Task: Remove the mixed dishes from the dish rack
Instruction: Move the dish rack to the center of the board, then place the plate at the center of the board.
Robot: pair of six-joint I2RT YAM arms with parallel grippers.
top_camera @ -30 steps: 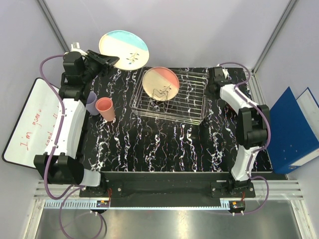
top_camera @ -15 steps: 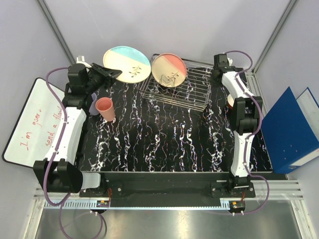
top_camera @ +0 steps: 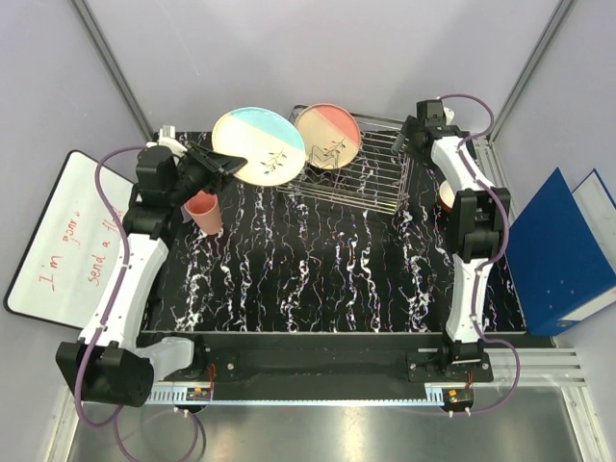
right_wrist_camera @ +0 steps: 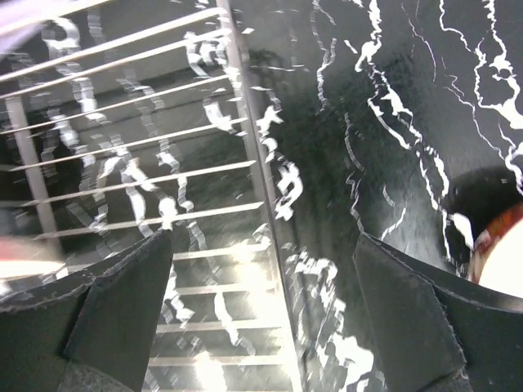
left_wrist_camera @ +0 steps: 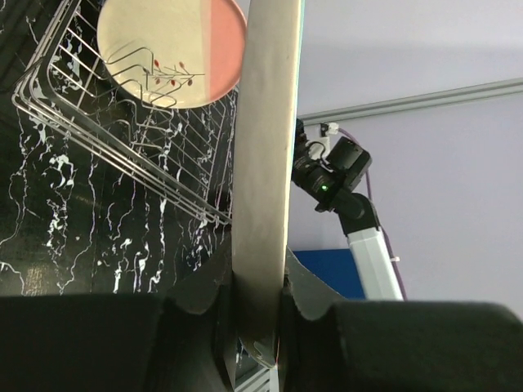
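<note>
Dish rack (top_camera: 371, 178), silver wire, sits at the upper middle of the black marbled table (top_camera: 318, 269), close to the far edge. One dish is in it: the cream-and-pink plate (top_camera: 327, 135), standing on its rim among the tines at the rack's upper left. The other slots I can see are bare wire.

Just left of the rack I hold the cream-and-blue plate (top_camera: 258, 144) up off the table. My left gripper (top_camera: 225, 166) is clamped on its lower left rim, and my wrist camera sees the plate edge-on between the fingers. In the overhead view its right side overlaps the rack's left corner; I cannot tell whether they touch.

My right gripper (top_camera: 408, 137) hangs at the rack's upper right corner, fingers spread wide and holding nothing, with the rack's edge wire and bare table between them.

A pink cup (top_camera: 204, 210) stands upright below my left wrist. A small red-rimmed bowl (top_camera: 446, 196) sits beside my right forearm, partly hidden by it. The lower half of the table is open. A whiteboard (top_camera: 53, 241) lies off the left edge and a blue binder (top_camera: 558, 245) off the right.
</note>
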